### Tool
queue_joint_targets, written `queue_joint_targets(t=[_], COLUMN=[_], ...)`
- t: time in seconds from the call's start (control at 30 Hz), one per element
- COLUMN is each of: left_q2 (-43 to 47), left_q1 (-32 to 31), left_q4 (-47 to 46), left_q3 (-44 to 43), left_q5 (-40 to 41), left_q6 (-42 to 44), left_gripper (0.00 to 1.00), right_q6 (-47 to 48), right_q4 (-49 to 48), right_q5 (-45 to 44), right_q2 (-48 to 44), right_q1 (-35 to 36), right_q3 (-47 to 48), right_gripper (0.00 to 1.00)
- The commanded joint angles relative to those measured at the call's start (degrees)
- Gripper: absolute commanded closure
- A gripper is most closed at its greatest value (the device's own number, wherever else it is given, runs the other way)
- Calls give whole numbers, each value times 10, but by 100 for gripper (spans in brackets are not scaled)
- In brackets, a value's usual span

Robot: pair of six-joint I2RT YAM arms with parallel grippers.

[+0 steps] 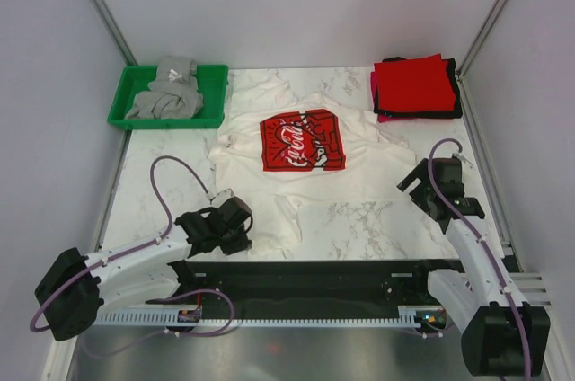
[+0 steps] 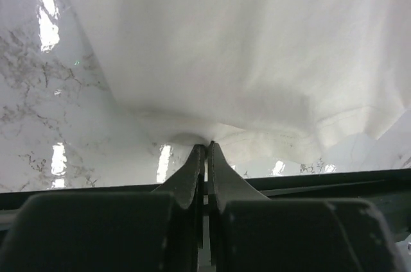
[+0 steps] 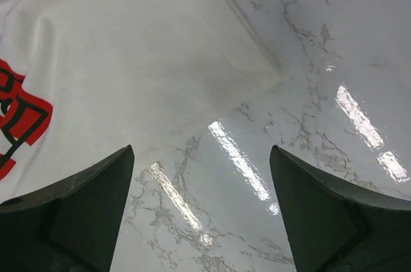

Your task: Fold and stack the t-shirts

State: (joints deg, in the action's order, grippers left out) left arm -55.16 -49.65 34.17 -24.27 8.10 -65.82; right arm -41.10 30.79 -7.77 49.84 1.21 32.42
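The white t-shirt lies spread face-up in the middle of the tabletop, its red print showing. Its long axis runs left to right, with the collar at the left and the hem at the right.

The left pincer sits at the end of the near sleeve. In the left wrist view its jaws are closed, and the fingertips seem to nip the edge of the cloth, which fans away beyond them toward the far side.

The right pincer hangs just off the shirt's right side, gaping wide and holding nothing. The shirt's right edge lies to its left and bare marble is under it.

The left arm already has the shirt, so I judge a fold would carry the near sleeve and near side toward the far side. The right pincer must first reach leftward to find cloth.
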Motion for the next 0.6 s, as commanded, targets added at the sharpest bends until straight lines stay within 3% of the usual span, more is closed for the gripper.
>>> queue_joint_targets(t=[0.0,0.13,0.57], left_q2=[8,41,84], left_q1=[-2,0,9], left_q4=[-32,-32,-33], left_q3=[3,12,30], left_q5=[39,60,63], left_q6=[22,29,40], left_gripper=[98,98,98], right_q6=[-34,-38,-3], right_q4=[-37,-78,-201], right_q5=[38,35,18], right_q2=[-5,28,158], right_q1=[-45,-65,-82], right_q3=[-35,-67,-96], right_gripper=[6,10,48])
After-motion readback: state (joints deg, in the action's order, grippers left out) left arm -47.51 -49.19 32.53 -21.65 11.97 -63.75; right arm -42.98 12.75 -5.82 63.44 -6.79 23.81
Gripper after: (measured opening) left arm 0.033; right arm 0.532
